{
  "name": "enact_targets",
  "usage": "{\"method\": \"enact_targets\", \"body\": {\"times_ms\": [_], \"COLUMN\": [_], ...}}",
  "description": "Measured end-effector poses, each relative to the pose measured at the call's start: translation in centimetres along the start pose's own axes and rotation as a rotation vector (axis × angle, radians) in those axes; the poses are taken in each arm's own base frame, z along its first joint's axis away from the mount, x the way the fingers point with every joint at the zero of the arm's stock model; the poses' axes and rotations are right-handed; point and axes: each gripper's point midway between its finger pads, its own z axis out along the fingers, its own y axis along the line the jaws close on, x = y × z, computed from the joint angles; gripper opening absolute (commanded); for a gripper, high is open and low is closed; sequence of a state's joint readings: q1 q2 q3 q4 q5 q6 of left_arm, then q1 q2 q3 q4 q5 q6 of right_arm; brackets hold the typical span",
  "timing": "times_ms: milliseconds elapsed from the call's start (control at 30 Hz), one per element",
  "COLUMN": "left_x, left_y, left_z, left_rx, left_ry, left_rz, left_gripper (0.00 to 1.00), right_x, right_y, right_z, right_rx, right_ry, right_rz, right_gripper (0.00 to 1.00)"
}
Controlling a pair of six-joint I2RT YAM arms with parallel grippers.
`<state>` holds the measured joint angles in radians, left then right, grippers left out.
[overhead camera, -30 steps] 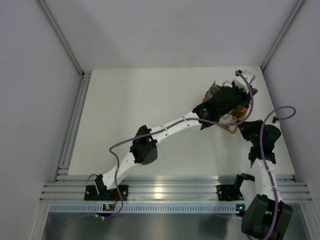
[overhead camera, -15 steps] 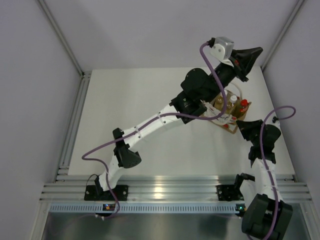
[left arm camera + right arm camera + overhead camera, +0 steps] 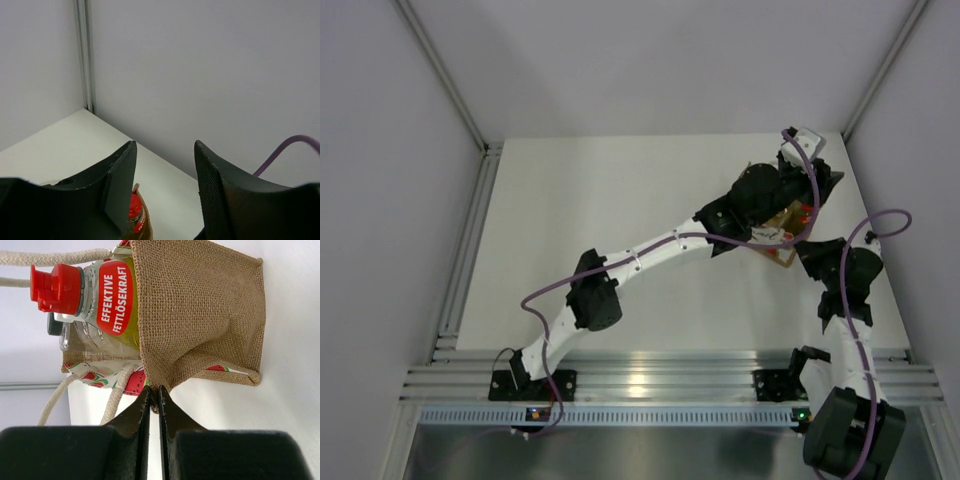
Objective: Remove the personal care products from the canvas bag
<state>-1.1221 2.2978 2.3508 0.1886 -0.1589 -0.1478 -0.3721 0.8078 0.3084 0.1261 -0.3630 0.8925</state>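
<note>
The canvas bag (image 3: 200,315) stands at the table's back right (image 3: 786,222), brown burlap with watermelon-print sides and cream rope handles (image 3: 50,258). My right gripper (image 3: 154,390) is shut on the bag's burlap edge. A yellow bottle with a red cap (image 3: 110,300) sticks out of the bag, and a dark grey cap (image 3: 52,324) shows behind it. My left gripper (image 3: 165,145) hovers over the bag (image 3: 817,185), open with nothing between its fingers. The red cap (image 3: 134,212) shows below, behind its left finger. Other products are hidden.
Grey enclosure walls stand close behind and to the right of the bag, with a metal corner post (image 3: 84,55). The left arm (image 3: 650,250) stretches diagonally across the white table (image 3: 580,230). An aluminium rail (image 3: 660,380) runs along the near edge.
The left arm rose high toward the back wall, then came down over the bag again. Its jaws have parted. The right gripper kept its hold on the bag.
</note>
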Motion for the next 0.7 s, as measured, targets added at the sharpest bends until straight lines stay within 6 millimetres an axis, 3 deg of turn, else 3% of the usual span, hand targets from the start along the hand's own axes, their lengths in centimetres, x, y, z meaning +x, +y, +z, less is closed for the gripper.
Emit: {"method": "enact_targets", "body": {"times_ms": [200,333,600,700], "left_x": [5.8,8.2,12.9,13.7], "left_y": [3.3,5.2,5.2,4.9], "left_z": [1.5,2.2,2.4,2.4], "left_rx": [-0.022,-0.039,-0.026,-0.013], "left_ry": [0.081,0.105,0.168,0.181], "left_rz": [-0.026,-0.034,-0.049,-0.060], "left_gripper": [0.60,0.65,0.67,0.67], "right_x": [0.0,-0.1,-0.2,-0.2], "right_y": [0.0,0.1,0.2,0.2], "right_z": [-0.1,-0.1,-0.2,-0.2], "right_rx": [-0.001,-0.001,0.001,0.002], "right_ry": [0.000,0.003,0.006,0.006], "right_rz": [-0.015,-0.026,-0.043,-0.048], "right_gripper": [0.01,0.01,0.01,0.01]}}
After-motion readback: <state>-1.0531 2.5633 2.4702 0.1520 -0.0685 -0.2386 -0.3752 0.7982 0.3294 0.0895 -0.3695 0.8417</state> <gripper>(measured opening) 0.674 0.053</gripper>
